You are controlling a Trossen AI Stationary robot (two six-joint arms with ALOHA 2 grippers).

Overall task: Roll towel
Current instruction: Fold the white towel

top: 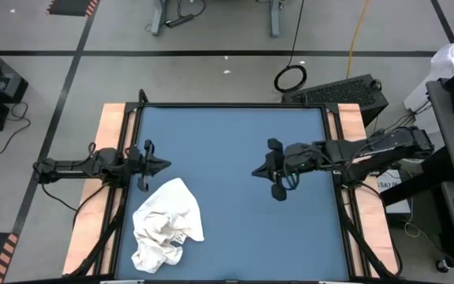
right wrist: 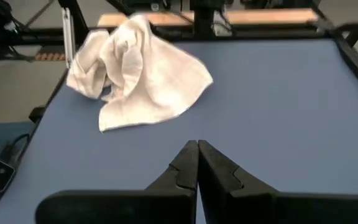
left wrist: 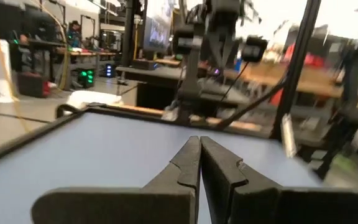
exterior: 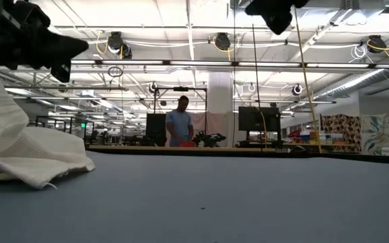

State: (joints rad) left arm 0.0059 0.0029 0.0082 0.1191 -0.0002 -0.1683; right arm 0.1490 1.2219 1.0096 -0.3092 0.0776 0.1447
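Note:
The white towel (top: 166, 225) lies crumpled in a heap on the blue table top, near the front left corner; it also shows in the right wrist view (right wrist: 138, 68) and at the left of the low view (exterior: 19, 142). My left gripper (top: 166, 166) is shut at the table's left edge, just beyond the towel's far side and clear of it. My right gripper (top: 256, 172) is shut above the table's middle right, pointing toward the towel from well to its right. Both hold nothing.
The blue table top (top: 235, 221) has a raised black frame (top: 235, 105) and wooden side boards. A person (exterior: 179, 123) stands far beyond the table's far edge. Bare surface lies between the towel and my right gripper.

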